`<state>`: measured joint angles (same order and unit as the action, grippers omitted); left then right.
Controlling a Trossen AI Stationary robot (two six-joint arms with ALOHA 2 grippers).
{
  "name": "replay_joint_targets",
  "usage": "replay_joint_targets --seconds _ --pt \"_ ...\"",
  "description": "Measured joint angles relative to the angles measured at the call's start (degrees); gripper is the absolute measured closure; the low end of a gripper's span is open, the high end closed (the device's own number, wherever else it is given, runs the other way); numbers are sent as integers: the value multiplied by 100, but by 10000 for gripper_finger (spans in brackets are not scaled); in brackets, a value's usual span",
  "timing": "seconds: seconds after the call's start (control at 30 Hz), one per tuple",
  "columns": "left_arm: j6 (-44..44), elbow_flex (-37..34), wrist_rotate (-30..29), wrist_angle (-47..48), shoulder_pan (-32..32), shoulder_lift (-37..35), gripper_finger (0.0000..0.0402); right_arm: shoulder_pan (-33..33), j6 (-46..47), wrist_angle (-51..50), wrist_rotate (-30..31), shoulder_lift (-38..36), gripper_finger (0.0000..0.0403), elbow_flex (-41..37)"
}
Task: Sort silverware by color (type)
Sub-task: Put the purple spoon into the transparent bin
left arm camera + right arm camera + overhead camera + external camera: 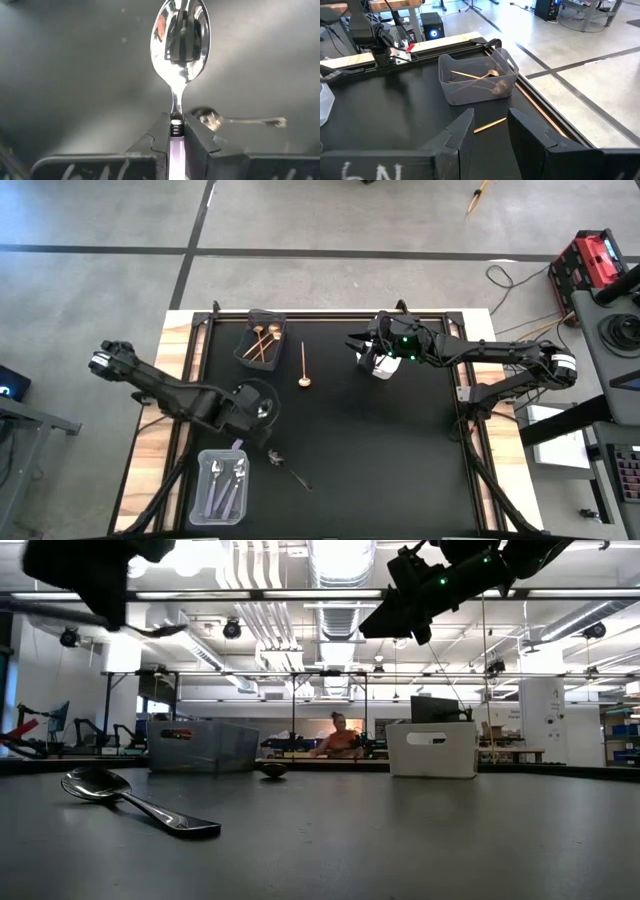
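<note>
One lilac-handled spoon [179,45] was pinched by left gripper [177,131]; level carry to clear bin [221,486] advised; right gripper [490,131] waited, fingers apart, empty

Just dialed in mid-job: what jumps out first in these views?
The left hand is shut on a lilac-handled silver spoon, held above the near-left part of the black table, close to the clear bin that has matching spoons in it. Near it, one silver spoon lies loose on the table. The right hand hangs empty over the white bin at the far side, with a gold spoon loose beside the dark bin.
</note>
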<state>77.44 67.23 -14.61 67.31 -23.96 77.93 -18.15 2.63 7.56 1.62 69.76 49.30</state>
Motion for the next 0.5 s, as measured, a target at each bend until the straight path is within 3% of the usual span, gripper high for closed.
replay_joint_targets --seconds 0.5 --pt "2923 634 -30 574 -2003 52 387 -7 -139 196 2 2 294 -2"
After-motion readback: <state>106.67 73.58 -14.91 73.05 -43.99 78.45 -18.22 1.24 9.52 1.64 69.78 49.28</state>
